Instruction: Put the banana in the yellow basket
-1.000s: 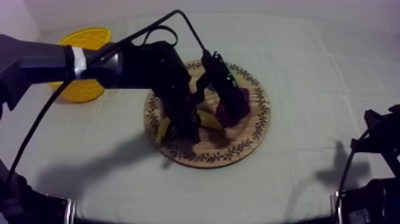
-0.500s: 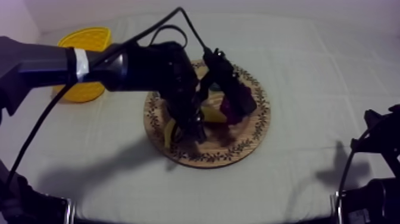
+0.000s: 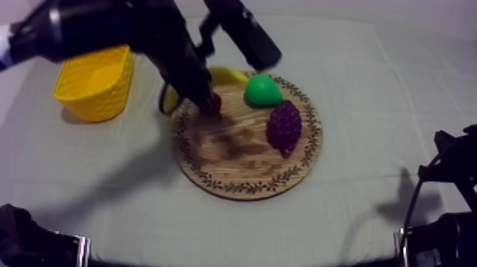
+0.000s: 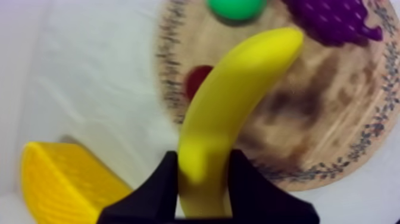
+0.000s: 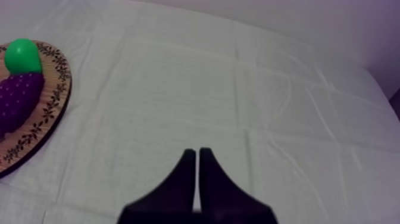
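The banana [image 4: 235,101] is clamped near its middle between the two black fingers of our left gripper [image 4: 202,167]. They are closed tight on its sides, and the rest of its length sticks out free on both sides of them. From above it hangs over the far left rim of the wooden board [image 3: 234,153], and we judge it to be lifted clear, not resting on the wood. Just beneath the gripper a small red fruit [image 3: 215,104] lies on the board, with the pear [image 3: 262,91] and the grapes [image 3: 284,126] farther along. The yellow basket [image 3: 96,99] stands near the board on the left, on the cloth [image 3: 369,106].

The step in hand looks like the carry to the basket. To do it well we should hold the grip firm, since the free ends could swing or twist in the fingers. We should travel high enough for the drooping end to pass over the basket's near wall. We should open only once the banana's middle is above the basket's hollow, and low, so it does not bounce out.

Our right gripper [image 5: 197,156] rests over bare cloth well apart from the board, its fingers pressed together as a wedge on nothing.

We can read no brand, label or writing anywhere; the board's rim carries only a leafy pattern
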You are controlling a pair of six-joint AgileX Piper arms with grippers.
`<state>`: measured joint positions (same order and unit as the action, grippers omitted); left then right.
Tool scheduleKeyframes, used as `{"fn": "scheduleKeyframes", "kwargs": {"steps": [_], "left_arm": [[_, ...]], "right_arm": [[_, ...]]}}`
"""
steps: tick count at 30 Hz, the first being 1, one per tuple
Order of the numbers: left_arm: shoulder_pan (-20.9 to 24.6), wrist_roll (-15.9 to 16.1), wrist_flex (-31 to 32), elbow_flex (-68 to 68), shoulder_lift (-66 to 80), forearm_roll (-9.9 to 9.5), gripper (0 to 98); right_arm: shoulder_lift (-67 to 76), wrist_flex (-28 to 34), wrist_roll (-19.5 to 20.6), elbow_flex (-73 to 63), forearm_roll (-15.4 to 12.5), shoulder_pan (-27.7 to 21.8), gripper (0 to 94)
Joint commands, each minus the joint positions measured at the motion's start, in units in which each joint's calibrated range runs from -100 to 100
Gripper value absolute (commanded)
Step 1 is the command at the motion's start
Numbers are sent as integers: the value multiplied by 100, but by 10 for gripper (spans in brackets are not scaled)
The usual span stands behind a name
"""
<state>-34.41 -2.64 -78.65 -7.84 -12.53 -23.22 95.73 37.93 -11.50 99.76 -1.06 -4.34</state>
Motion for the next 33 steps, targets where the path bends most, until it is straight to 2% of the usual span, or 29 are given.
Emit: {"fn": "scheduleKeyframes", "kwargs": {"steps": [1,9,17,24,33], "left_arm": [[183,96,-38,139,362,-79,136],[1044,441,-132,721,847,-282,134],[1999,547,276,831,811,-263,133],[2537,446,859,407,528,-215,132],[2811,107,1524,-291,71,-204,131]], "right_arm": [[2,5,0,2,1,-2,3],[2,5,0,2,1,-2,3],[2,5,0,2,1,-2,3],[2,5,0,2,1,-2,3],[2,5,0,2,1,-2,3]]}}
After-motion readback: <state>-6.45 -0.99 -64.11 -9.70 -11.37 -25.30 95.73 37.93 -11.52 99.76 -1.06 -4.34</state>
